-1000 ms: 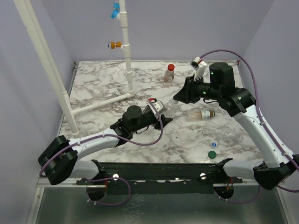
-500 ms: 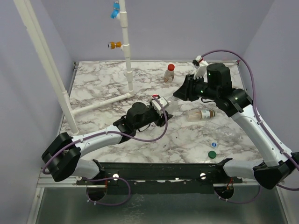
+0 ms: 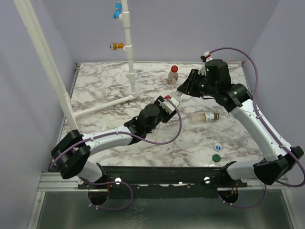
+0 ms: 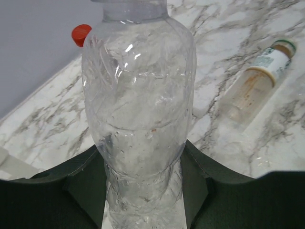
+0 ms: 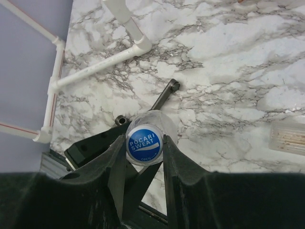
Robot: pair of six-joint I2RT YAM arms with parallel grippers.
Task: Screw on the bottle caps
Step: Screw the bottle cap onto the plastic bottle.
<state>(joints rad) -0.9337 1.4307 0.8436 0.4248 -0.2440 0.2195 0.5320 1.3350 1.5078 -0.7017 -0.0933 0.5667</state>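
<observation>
Scanning up from the frame bottom in the top view: green cap (image 3: 216,158) & blue-white cap (image 3: 218,148) lie loose, lower right, just beside each other on the table (image 3: 105,86). Above them, right of centre, a labelled bottle (image 3: 205,117) lies on its side. At centre your L gripper (image 3: 170,101) is clamped round a clear bottle (image 4: 138,95), fingers (image 4: 81,181) on both flanks of its lower body. Your R gripper (image 5: 144,149) pinches a Pocari cap (image 5: 144,143) right at that bottle's top end. Farthest back, upper centre, a red-capped bottle (image 3: 173,75) stands upright, w/ white pipe (image 3: 128,57) to its left.
</observation>
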